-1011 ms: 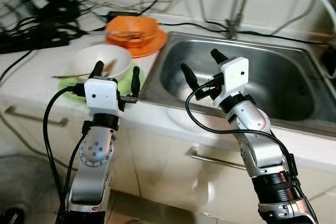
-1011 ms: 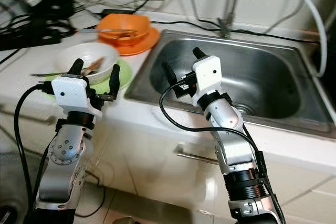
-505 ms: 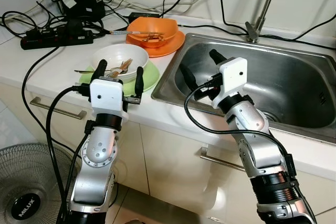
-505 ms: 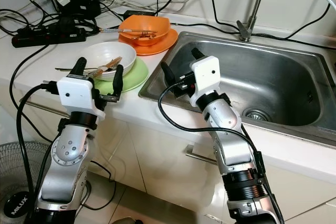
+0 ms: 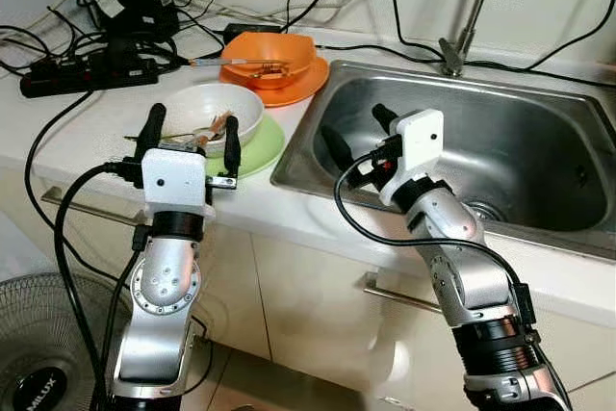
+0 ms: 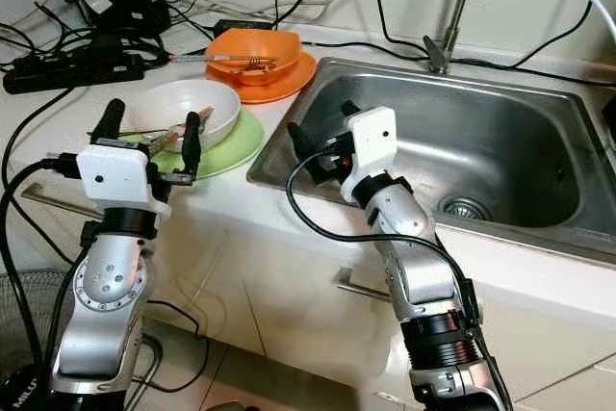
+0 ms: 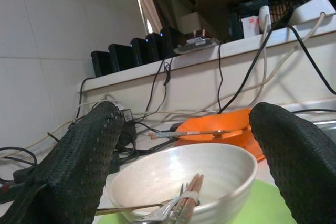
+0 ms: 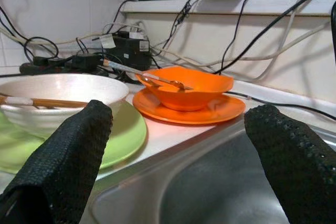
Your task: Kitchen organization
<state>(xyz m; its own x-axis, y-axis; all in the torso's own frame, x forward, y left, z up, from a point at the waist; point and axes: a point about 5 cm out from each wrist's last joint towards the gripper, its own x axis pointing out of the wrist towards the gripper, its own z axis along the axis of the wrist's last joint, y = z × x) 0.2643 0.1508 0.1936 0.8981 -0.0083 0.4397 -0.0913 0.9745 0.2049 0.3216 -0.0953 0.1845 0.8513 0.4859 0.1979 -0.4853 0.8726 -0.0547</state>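
A white bowl [image 5: 192, 103] holding chopsticks [image 5: 217, 125] and cutlery sits on a green plate [image 5: 258, 146] on the counter. Behind it an orange bowl [image 5: 271, 49] with cutlery rests on an orange plate [image 5: 294, 91]. My left gripper [image 5: 192, 132] is open, pointing forward and slightly up just in front of the white bowl, its fingers [image 7: 79, 166] framing the bowl [image 7: 178, 174] without touching it. My right gripper [image 5: 358, 132] is open over the left part of the steel sink [image 5: 520, 141], empty, with the orange bowl [image 8: 184, 85] beyond its fingers [image 8: 68, 150].
A faucet [image 5: 464, 12] stands behind the sink, whose drain [image 5: 481, 211] is at the bottom. Power strips [image 5: 82, 74] and tangled cables crowd the counter's back left. Cabinet handles [image 5: 395, 294] run below the counter edge. A fan [image 5: 38, 372] stands on the floor at left.
The whole picture has shifted and sharpened as the camera moved. Both grippers stay open in much the same pose before the counter; nothing was taken hold of.
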